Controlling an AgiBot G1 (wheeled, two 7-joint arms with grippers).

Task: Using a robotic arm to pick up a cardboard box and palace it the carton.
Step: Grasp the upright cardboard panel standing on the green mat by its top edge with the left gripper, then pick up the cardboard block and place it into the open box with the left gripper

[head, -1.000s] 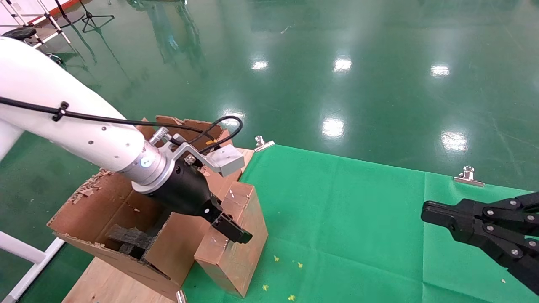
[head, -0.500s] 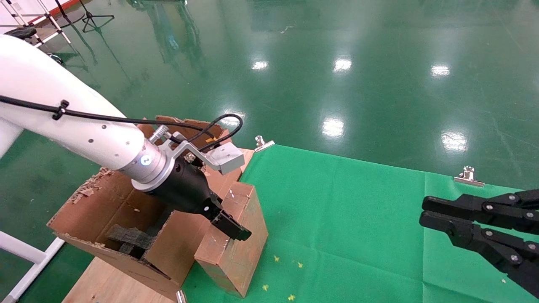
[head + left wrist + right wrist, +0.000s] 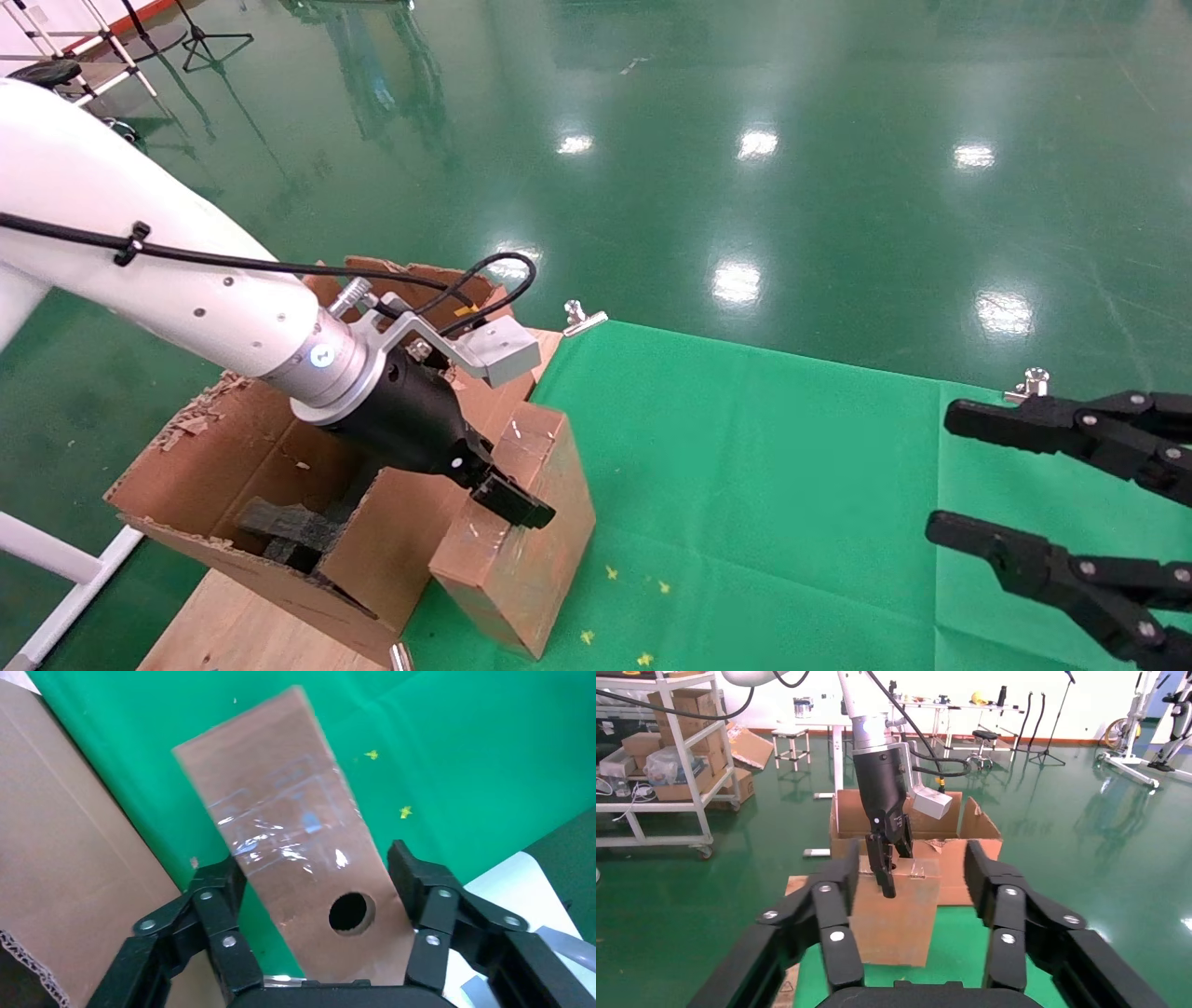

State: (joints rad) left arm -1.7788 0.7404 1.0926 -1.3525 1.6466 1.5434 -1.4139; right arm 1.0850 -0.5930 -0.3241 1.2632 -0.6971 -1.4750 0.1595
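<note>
The cardboard box [image 3: 531, 550] stands on its narrow edge on the green cloth [image 3: 764, 485], beside the carton. My left gripper [image 3: 507, 494], on the white robotic arm [image 3: 140, 270], straddles the box's taped top edge and is closing on it. In the left wrist view the fingers [image 3: 225, 881] flank the box [image 3: 295, 832], which has a round hole. My right gripper [image 3: 941, 471] is open and empty over the cloth at the far right. The right wrist view shows it [image 3: 912, 857] facing the box [image 3: 898, 910] and carton [image 3: 954, 818].
Dark foam pieces [image 3: 279, 527] lie inside the carton. The carton sits on a wooden board [image 3: 242, 634]. Metal clips [image 3: 582, 317] [image 3: 1034, 387] hold the cloth's far edge. Shiny green floor lies beyond; shelves [image 3: 666, 755] and stands are farther off.
My right gripper's jaws have spread partway apart from nearly shut. The left arm and the box have barely moved.
</note>
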